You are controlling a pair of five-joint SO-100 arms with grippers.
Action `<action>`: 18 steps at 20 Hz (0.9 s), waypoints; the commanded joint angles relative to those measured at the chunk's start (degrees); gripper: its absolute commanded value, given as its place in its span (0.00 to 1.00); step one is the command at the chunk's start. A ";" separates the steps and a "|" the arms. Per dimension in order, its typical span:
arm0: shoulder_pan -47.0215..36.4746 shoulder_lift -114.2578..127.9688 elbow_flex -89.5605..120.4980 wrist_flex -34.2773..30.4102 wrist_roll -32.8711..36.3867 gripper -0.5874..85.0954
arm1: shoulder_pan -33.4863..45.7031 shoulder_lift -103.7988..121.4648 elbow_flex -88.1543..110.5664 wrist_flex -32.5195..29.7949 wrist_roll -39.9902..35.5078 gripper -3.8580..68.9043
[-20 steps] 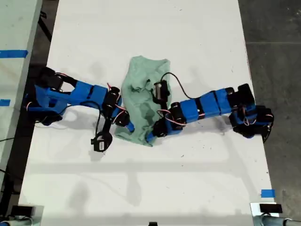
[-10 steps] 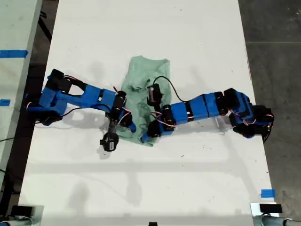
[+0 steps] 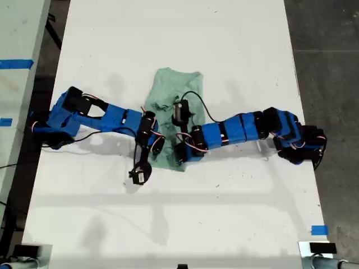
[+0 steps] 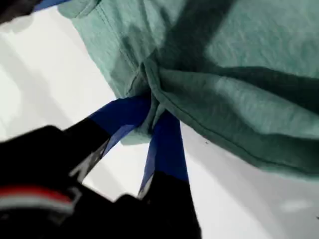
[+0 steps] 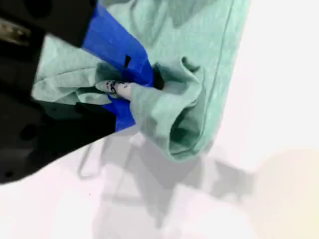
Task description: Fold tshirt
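The pale mint-green tshirt (image 3: 168, 89) lies crumpled in the middle of the white table (image 3: 185, 33), with its lower part bunched between the two blue arms. My first gripper (image 3: 160, 148) reaches in from the exterior view's left. In the first wrist view my first gripper (image 4: 152, 113) is shut on a fold of the tshirt (image 4: 239, 59) at its hem. My second gripper (image 3: 180, 158) comes in from the exterior view's right. In the second wrist view my second gripper (image 5: 124, 89) is shut on a gathered lump of the tshirt (image 5: 199, 40) near its edge.
Blue tape (image 3: 318, 230) marks the table near the exterior view's lower right. More blue tape (image 3: 15, 63) sits on a neighbouring surface at the exterior view's left. Dark floor (image 3: 328, 67) borders the table on the exterior view's right. The arms' bases stand at the table's two sides.
Both arms have stretched toward the table's middle. The two grippers are closer together, and the tshirt's lower part is gathered narrower between them.
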 commanded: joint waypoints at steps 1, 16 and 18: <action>4.31 4.31 -3.78 2.64 -0.44 0.01 | -3.34 6.06 1.67 4.57 0.00 0.03; 14.41 14.50 -19.42 3.60 8.35 0.01 | -15.64 24.17 -3.25 11.87 -3.25 0.03; 6.06 19.07 -19.16 9.40 17.84 0.01 | -8.44 30.50 1.67 17.05 -7.82 0.03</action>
